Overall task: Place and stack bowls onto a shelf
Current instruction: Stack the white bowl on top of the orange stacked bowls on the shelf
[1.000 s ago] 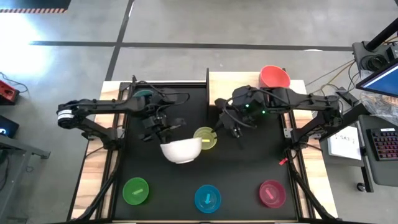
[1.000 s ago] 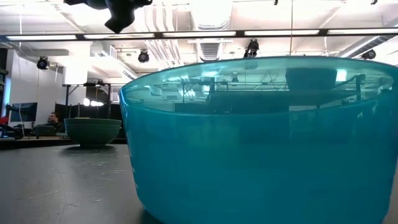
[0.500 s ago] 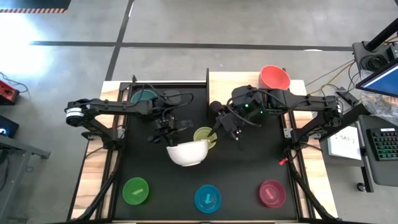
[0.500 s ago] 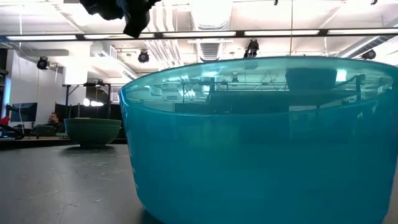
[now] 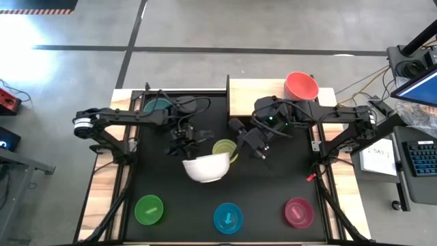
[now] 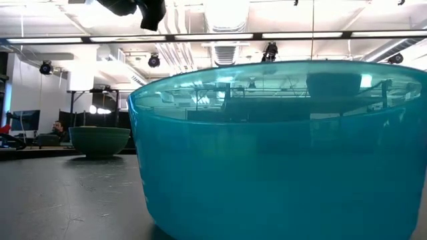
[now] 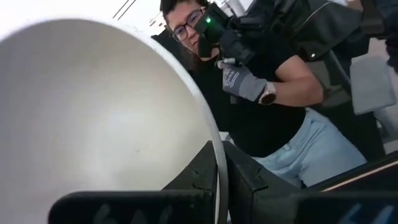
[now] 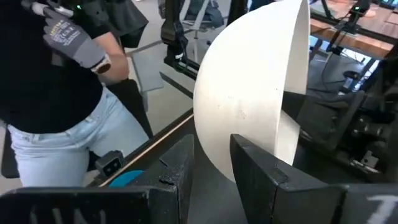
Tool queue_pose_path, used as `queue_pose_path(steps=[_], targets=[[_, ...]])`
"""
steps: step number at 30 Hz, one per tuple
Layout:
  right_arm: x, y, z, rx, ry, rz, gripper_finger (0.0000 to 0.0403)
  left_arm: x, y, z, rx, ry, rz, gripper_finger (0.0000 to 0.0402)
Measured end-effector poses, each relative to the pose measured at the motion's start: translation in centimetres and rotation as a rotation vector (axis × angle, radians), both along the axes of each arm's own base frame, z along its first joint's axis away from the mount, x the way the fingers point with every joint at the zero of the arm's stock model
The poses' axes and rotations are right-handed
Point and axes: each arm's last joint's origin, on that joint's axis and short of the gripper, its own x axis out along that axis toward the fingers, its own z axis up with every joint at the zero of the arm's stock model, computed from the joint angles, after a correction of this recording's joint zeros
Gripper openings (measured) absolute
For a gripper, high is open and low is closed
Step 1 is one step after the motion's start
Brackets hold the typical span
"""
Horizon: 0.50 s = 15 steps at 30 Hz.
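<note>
Left gripper (image 5: 186,145): pinching the rim of the round white plastic bowl (image 5: 205,166), held above the black worktop (image 5: 273,184).
Right gripper (image 5: 246,141): fingers spread, beside the small yellow-green plastic bowl (image 5: 224,148).

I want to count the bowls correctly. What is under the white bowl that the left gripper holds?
In the high view, the white bowl overlaps the yellow bowl, hiding its near part. The rest beneath is covered; only black table shows around. The left gripper clamps its rim.

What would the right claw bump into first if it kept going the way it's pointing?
Probably the white bowl, straight ahead of the right gripper and held by the left gripper. The gap between them is unclear.
</note>
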Motion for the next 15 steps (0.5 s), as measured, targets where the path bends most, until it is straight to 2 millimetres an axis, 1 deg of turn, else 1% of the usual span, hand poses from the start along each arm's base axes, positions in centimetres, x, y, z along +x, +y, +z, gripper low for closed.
queue_pose_path(steps=[6, 11, 13, 15], targets=[[-0.7, -0.1, 0.6, 0.003, -0.005, -0.017, 0.0098, 1.2, -0.4, -1.2, -0.017, 0.108, -0.008, 0.0000], [-1.3, -0.3, 1.3, -0.046, -0.028, -0.104, 0.0098, 1.8, -1.0, -2.2, -0.021, 0.151, -0.019, 0.0000], [-1.4, -0.4, 1.4, -0.042, -0.028, -0.114, 0.0098, 2.0, -1.1, -2.3, -0.021, 0.152, -0.021, 0.0000], [-1.2, -0.4, 1.2, -0.036, -0.014, -0.118, 0.0098, 2.2, -1.1, -1.8, -0.019, 0.138, -0.021, 0.0000]])
